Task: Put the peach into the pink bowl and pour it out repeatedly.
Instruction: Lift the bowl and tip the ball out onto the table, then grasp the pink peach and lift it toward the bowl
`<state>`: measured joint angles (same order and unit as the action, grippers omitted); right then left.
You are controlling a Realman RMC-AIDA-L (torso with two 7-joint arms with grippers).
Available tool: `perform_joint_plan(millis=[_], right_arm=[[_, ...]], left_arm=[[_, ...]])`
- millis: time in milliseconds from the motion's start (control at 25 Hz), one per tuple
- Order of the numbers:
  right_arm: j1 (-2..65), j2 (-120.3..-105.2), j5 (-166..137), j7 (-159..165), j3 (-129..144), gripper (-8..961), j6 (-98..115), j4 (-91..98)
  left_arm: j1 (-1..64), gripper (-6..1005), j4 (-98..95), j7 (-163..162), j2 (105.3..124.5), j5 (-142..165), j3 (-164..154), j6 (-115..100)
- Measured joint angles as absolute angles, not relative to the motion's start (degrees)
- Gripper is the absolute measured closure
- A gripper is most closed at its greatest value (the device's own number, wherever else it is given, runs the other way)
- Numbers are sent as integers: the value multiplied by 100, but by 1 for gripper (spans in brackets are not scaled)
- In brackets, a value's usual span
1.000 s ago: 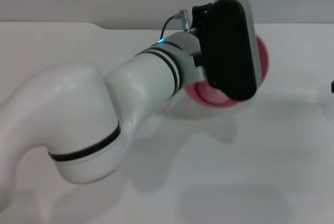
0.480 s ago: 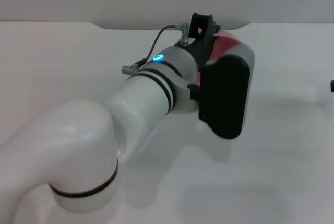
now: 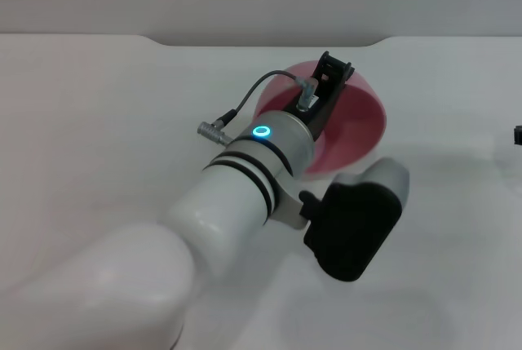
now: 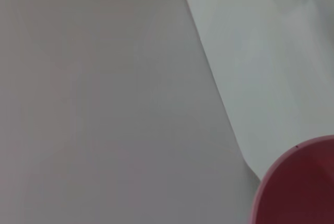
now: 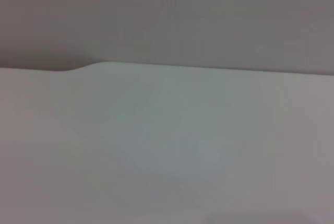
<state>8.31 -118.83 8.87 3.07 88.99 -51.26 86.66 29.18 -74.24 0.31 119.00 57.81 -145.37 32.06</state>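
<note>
- Gripping the far rim of the pink bowl (image 3: 351,126), the left gripper (image 3: 333,81) has its dark fingers pinched on the edge; the bowl hangs tipped, mouth turned toward the robot and partly hidden by the wrist.
- Seen from the left wrist view, only a curved slice of the bowl's pink wall shows against the white table (image 4: 271,67).
- Inside the bowl, no peach can be made out; the arm covers much of the hollow, so I cannot tell whether the fruit is in there, and no view shows it on the table.
- To pour well, I judge the wrist should roll smoothly about the pinched rim, keeping the grip firm so the glossy plastic does not slip, and tipping over open table.
- Off at the right edge, a dark tip is probably the right gripper (image 3: 518,135); whether it is spread or closed cannot be told.
</note>
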Motion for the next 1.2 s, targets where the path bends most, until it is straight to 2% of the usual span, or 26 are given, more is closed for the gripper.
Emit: perform_joint_plan(millis=[560,880,1200], right_arm=[[893,-11883,894,307,8921,319,-5134,8666],[933,-11883,908,307,8954,319,-5133,8666],[1049,-11883,932,307,9194,318,-5125,8659]], left_arm=[[2819,952,-7341,-308,11903,6878,-14799,3419],[2973,952,-7533,-1984,11909,6682,-14503,3889],[3417,952,-8948,-1886,11880,3022,-12762,5518]])
